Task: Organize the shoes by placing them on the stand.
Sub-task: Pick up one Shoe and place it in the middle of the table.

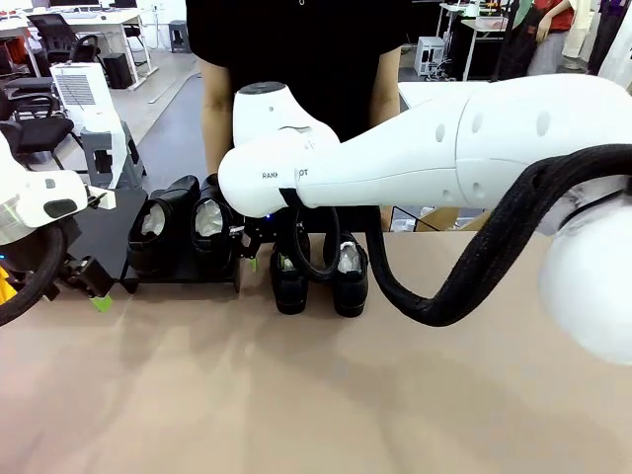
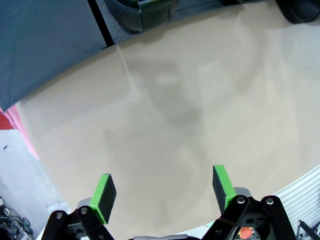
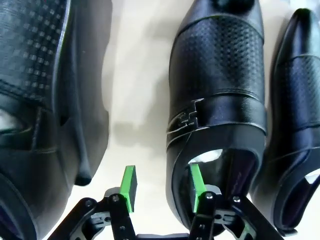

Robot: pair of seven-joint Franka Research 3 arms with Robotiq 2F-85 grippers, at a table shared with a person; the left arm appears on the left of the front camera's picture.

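Status: roughly halfway, going by the layout.
- Stand (image 1: 102, 229) sits at the table's (image 1: 296, 395) far-left area. Two shoes (image 1: 158, 222) (image 1: 210, 219) are on its right section; left section is bare.
- Two more shoes (image 1: 289, 284) (image 1: 351, 281) are on the tabletop, side by side just off the stand's right edge. Those are what's left.
- Right gripper (image 3: 162, 179) is at the nearer one (image 3: 217, 75), jaws part-way in and straddling its side wall. One pad (image 3: 196, 182) is inside the opening, the other is outside with bare table between it and the leather. Not clamped, so the pick isn't made.
- Left gripper (image 2: 162, 187) hangs over bare table near the stand's front-left corner, jaws wide apart, holding nothing.
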